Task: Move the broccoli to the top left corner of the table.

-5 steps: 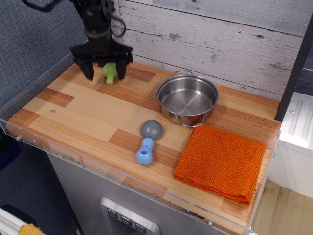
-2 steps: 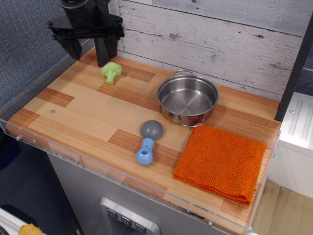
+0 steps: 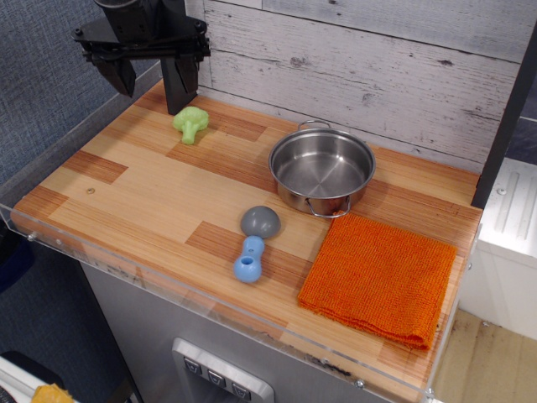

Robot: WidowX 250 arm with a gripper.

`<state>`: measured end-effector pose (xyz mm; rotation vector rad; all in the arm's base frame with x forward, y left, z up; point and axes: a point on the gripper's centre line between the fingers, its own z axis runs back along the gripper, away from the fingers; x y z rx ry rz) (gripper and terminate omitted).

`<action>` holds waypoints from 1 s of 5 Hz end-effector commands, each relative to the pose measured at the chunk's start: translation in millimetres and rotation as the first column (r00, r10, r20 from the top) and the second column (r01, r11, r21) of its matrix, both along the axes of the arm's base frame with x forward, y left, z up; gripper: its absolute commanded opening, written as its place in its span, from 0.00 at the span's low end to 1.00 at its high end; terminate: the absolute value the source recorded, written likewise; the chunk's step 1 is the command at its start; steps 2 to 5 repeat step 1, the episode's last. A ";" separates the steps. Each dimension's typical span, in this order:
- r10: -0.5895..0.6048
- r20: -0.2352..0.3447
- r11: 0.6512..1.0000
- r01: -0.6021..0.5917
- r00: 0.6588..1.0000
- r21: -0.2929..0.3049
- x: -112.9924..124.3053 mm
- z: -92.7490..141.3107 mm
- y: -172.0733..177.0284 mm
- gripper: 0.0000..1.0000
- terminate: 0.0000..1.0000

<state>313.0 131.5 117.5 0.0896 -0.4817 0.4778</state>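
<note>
The light-green broccoli (image 3: 190,123) lies on the wooden table (image 3: 151,189) near its far left corner, free of the gripper. My black gripper (image 3: 151,94) hangs above and just behind the broccoli, lifted off the table. Its two fingers stand wide apart, so it is open and empty. One finger (image 3: 179,84) is right behind the broccoli, the other (image 3: 120,77) is further left.
A steel pot (image 3: 322,171) stands at the middle back. A blue and grey mushroom-shaped toy (image 3: 253,239) lies near the front middle. An orange cloth (image 3: 380,277) covers the front right. Clear acrylic edging (image 3: 50,243) rims the table; a plank wall stands behind.
The gripper has let go of the broccoli and risen up and to the left. The broccoli stays on the table near the far left corner.
</note>
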 end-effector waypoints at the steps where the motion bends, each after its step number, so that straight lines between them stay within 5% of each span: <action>1: -0.001 0.039 1.000 0.001 0.999 0.017 -3.0 12.4 0.2 1.00 1.00; 5: -0.001 0.039 1.000 0.001 0.999 0.017 -3.0 12.4 0.2 1.00 1.00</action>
